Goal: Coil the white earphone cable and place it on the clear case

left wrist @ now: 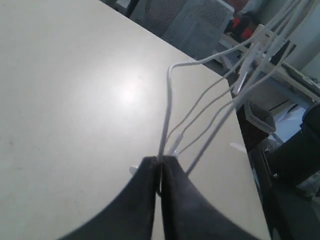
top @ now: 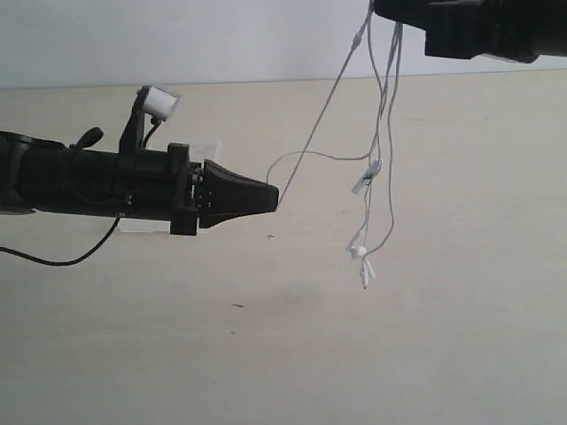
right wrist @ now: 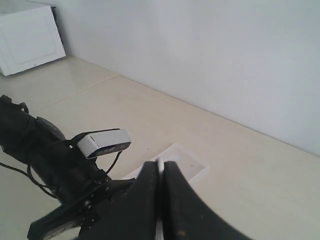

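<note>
The left claw [left wrist: 160, 163] is pressed together and pinches the white earphone cable [top: 383, 115] at its tip; in the left wrist view a strand runs up from between the two black fingers [left wrist: 145, 200], bends sharply, and joins several other strands fanning away over the desk [top: 443, 336]. The right claw [right wrist: 160, 167] is also pressed together, with a thin white sliver showing between its fingers; in the exterior view it sits at the top edge, well above the desk, and the cable hangs from it in several loose strands. One strand slants down from there to the left claw's tip; the others drop almost straight, and the earbuds [top: 358, 251] dangle at their lower end, clear of the left claw. The cable is thus strung in the air between the two claws. The clear case [right wrist: 181, 161] lies flat on the desk, mostly hidden behind the left arm in the exterior view; the cable does not touch it.
</note>
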